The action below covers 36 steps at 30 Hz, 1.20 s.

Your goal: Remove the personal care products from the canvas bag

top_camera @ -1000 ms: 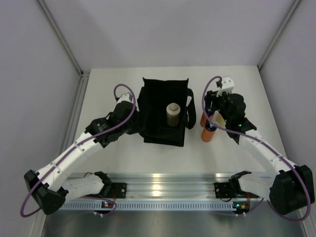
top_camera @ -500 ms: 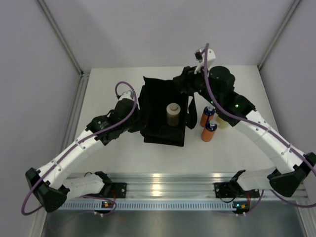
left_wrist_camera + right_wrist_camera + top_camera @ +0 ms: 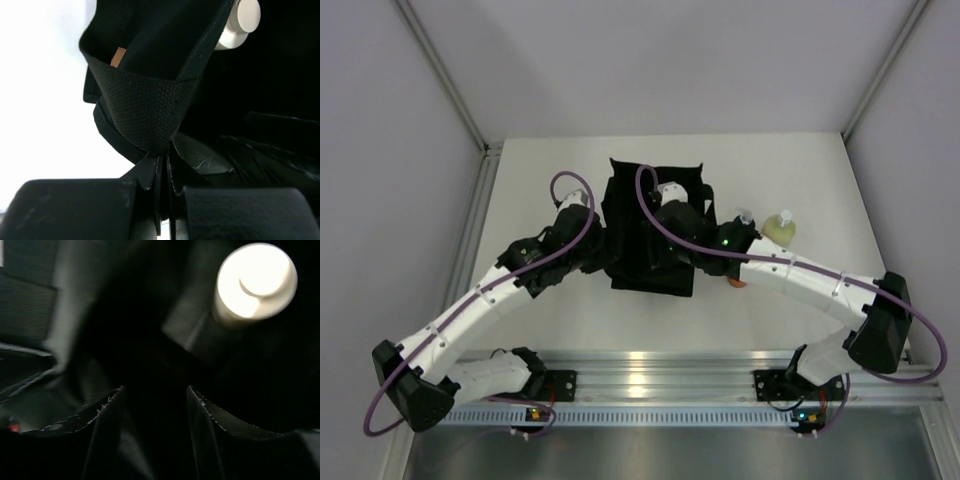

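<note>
1. The canvas bag (image 3: 625,200) stands open at the middle of the tabletop (image 3: 550,170). I read the task as mostly done, with one item left inside.
2. Out of the bag: the yellow-green bottle (image 3: 780,230) with its white top stands on the tabletop, well to the right of the bag.
3. Probably out: a sliver of an orange bottle (image 3: 736,282) shows under the right arm (image 3: 800,275), just right of the bag. The arm hides the rest, so I cannot count the orange bottles.
4. Left to do: the beige bottle (image 3: 255,280) stands upright inside the bag, cap up.
5. The left pincer (image 3: 162,162) is clamped on the bag's left rim, with the fabric pinched between its closed jaws. I judge that this holds the mouth open.
6. The right pincer (image 3: 155,410) is down inside the bag, its jaws about half open and holding nothing. The beige bottle lies ahead of it and off to one side, not between the fingers.
</note>
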Motion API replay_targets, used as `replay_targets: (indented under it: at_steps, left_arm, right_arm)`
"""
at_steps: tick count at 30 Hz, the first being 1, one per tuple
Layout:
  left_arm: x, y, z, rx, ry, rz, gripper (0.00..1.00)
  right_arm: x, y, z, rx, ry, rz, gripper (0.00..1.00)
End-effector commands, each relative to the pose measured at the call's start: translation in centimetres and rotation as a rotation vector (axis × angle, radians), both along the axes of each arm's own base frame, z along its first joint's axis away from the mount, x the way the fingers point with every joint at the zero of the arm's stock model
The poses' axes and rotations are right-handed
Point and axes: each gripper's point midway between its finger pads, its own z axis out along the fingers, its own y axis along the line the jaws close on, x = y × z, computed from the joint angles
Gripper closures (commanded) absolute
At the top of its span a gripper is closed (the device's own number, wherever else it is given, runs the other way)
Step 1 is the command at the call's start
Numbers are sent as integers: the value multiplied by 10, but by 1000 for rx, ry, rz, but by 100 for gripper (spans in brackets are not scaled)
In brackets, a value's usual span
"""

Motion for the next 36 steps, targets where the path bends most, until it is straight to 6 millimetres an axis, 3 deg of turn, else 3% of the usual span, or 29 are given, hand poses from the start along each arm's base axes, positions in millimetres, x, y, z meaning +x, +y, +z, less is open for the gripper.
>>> replay_targets:
  at_steps: [1,4,5,9,13,18,27,36]
  left_arm:
    - [2,-6,4,-50,-10,13,100]
    - [-1,-8,-7,-41,23,2,100]
    - [-1,-8,-12,-38,34,1,100]
    - [-10,-4,-41,-12,85,4,100]
    - [-11,0,-47,-2,85,9,100]
    - [-11,2,-44,-3,71,13,100]
    - [-8,0,-36,-6,49,1,100]
    - [-9,0,-31,-11,36,-11,100]
  right_arm:
    - [3,-17,0,-24,-14,-91,48]
    - [23,-16,-7,-89,-35,-91,45]
    - [31,-14,-1,-87,-50,-101,44]
    - [69,-23,-13,-133,-47,-188,37]
    - [93,-28,-18,-194,-67,-189,32]
    - [117,-46,-7,-229,-111,-232,27]
    - [133,-48,-34,-275,-62,-221,28]
    - [144,-50,-55,-291,-21,-235,36]
